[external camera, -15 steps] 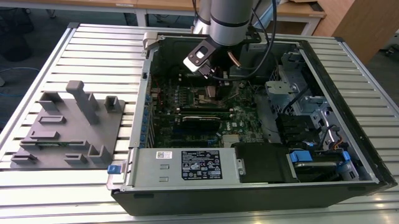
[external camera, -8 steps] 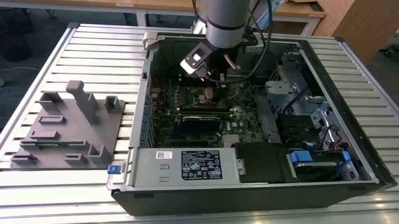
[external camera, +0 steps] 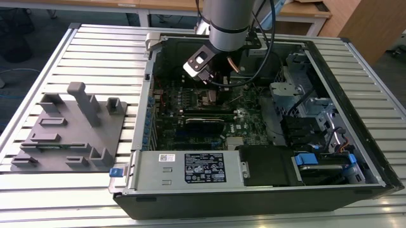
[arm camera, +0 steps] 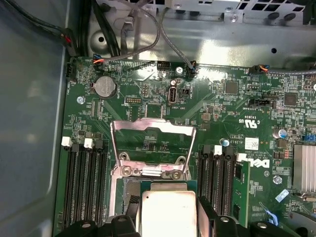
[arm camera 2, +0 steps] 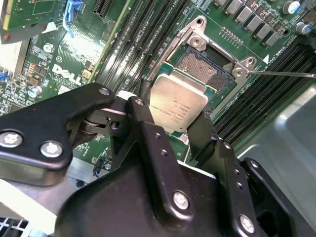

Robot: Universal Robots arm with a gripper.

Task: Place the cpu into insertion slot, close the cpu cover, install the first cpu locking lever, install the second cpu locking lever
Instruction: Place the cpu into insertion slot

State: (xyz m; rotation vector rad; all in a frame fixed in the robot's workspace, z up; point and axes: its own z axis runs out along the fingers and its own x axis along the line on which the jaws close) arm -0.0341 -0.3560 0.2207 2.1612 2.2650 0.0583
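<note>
Now | arm (external camera: pixel 228 21) upright over case (external camera: pixel 254 202) | end effector (arm camera 2: pixel 173 117) grips cpu (arm camera 2: pixel 178 101)

Insertion slot (arm camera 2: pixel 205 69) open, bare under the cpu (arm camera 2: pixel 177 101), which the claw (arm camera 2: pixel 172 111) pinches just above it. Cpu cover (arm camera: pixel 153 143) stands raised along one slot edge, walling that side. Thin lever (arm camera 2: pixel 281 74) juts out over memory slots (arm camera 2: pixel 266 89); those lie low on both flanks. Cables (arm camera: pixel 143 29) and drive cage (external camera: pixel 298 90) crowd the case (external camera: pixel 254 199) interior. Open top of case lets arm (external camera: pixel 228 19) in.

Claw (external camera: pixel 213 81) above the insertion slot (external camera: pixel 208 97)
</note>
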